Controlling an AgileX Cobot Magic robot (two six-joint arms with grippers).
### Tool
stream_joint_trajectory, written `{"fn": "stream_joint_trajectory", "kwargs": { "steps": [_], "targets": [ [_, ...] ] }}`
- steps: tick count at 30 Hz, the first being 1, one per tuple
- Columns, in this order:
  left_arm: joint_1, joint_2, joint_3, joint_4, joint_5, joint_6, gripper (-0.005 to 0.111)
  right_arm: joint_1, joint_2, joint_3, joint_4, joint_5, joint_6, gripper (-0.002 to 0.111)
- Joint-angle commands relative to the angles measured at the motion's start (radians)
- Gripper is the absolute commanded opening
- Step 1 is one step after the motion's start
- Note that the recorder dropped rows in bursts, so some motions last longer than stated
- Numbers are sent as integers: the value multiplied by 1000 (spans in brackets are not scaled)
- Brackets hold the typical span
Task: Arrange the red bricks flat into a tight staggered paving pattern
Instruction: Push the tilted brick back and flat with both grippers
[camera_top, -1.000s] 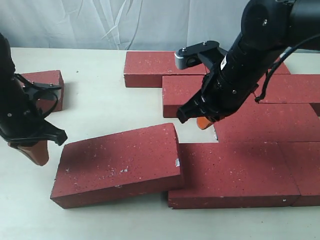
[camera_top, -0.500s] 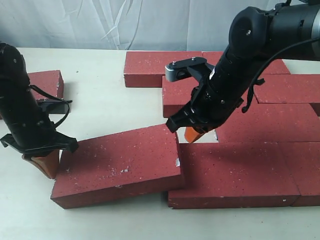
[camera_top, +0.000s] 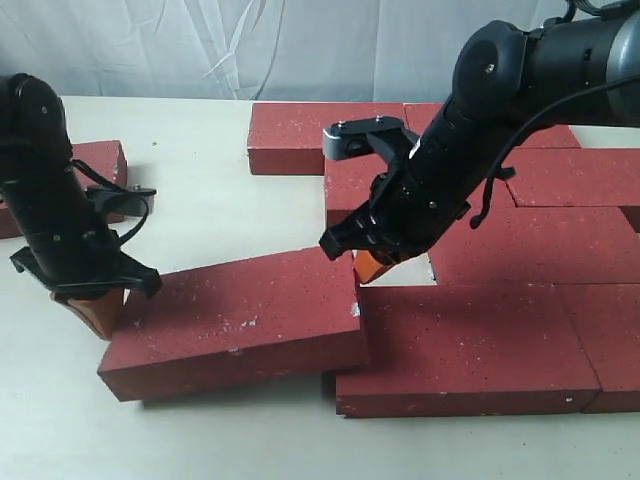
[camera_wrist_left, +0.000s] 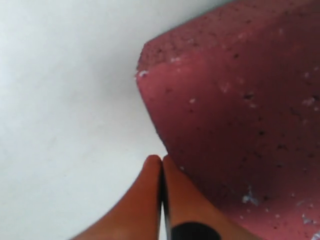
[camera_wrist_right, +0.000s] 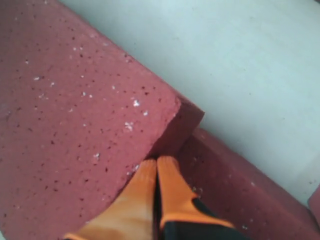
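Flanking skewed brick (camera_top: 235, 320): left gripper (camera_top: 95, 312), pinched closed, at left end; right gripper (camera_top: 370, 265), closed too, at far corner.

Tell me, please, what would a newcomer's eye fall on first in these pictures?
First, the crooked brick at the front left, lying askew from the neat paved bricks on the right, its right end apparently riding up on the neighbouring brick. Next, the orange-tipped pair at its ends: the left gripper shut beside its left end, the right gripper shut at its far right corner.
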Motion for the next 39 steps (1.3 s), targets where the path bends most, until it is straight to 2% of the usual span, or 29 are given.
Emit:
{"fn": "stream_joint_trajectory", "kwargs": {
  "steps": [1, 8, 18, 22, 24, 28, 39],
  "targets": [
    [-9, -2, -57, -32, -8, 3, 0, 1, 3, 2, 53, -92, -10, -1],
    [-9, -6, -101, -32, -41, 1, 0, 1, -30, 2, 55, -174, -10, -1],
    [-9, -76, -107, 22, -250, -23, 0, 1, -28, 2, 63, -336, -10, -1],
    [-9, -76, -107, 64, -289, -28, 0, 1, -25, 2, 84, -395, -10, -1],
    [-9, -76, -107, 101, -290, -73, 0, 1, -5, 2, 129, -407, -10, -1],
    [-9, -76, -107, 298, -290, -231, 0, 1, 76, 2, 237, -414, -105, -1],
    [-9, -67, -105, 306, -295, -235, 0, 1, 158, 2, 259, -453, -111, -1]
  ]
}}
